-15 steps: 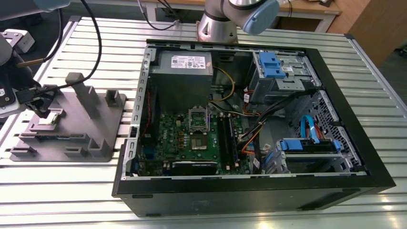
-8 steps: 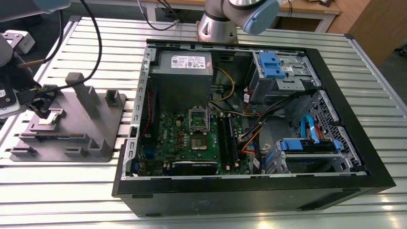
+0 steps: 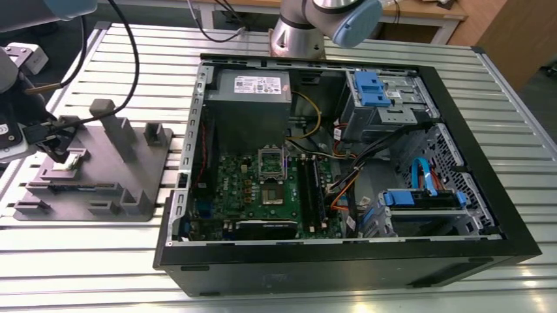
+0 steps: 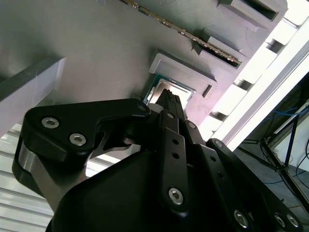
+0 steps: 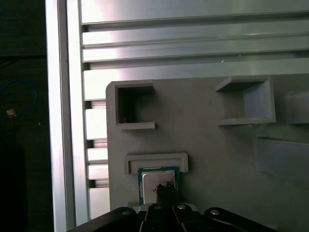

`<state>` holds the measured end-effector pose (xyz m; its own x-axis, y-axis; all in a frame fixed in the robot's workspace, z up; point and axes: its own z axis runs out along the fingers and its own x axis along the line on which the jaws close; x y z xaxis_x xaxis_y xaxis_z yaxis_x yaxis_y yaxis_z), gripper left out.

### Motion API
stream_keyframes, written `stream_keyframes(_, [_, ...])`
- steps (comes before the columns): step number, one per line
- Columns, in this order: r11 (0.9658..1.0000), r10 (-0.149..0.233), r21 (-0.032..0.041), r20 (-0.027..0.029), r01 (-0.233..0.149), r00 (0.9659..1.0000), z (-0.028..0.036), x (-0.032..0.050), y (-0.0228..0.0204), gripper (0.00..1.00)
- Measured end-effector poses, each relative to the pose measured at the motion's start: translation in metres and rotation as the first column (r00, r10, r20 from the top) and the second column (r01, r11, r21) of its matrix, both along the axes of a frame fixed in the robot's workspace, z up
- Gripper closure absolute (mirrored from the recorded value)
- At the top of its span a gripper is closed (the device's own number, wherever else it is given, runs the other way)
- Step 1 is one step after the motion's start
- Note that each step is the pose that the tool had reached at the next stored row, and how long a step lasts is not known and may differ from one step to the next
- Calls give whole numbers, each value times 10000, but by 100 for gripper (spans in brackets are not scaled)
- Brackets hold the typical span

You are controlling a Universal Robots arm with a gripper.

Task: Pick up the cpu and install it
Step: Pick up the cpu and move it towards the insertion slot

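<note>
The cpu (image 5: 155,178) is a small square chip with a silvery top. It lies flat in a shallow recess of the grey fixture block (image 5: 217,159), near the block's edge. My gripper (image 5: 165,189) is right over the chip, its dark tip at the chip's top face; whether it touches is unclear. In the second wrist view the gripper (image 4: 170,100) points at the same cpu (image 4: 170,89). In the exterior view the gripper (image 3: 57,154) hangs over the fixture block (image 3: 104,182) at the exterior view's left, by the pale cpu (image 3: 70,162). The motherboard socket (image 3: 270,163) sits inside the open computer case (image 3: 348,251).
The fixture carries upright posts (image 3: 115,124) and slots, with only one long memory stick (image 4: 193,38). Black cables (image 3: 130,59) hang above the fixture. The case holds a power supply (image 3: 252,85), blue drive brackets (image 3: 370,88) and wiring. Everything rests on a slatted aluminium table (image 3: 87,248).
</note>
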<state>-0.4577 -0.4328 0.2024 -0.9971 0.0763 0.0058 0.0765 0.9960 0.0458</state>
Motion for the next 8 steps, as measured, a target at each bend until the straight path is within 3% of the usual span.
stream_keyframes(8, [10000, 0, 0, 1, 0, 10000, -3, -4, -3, 89])
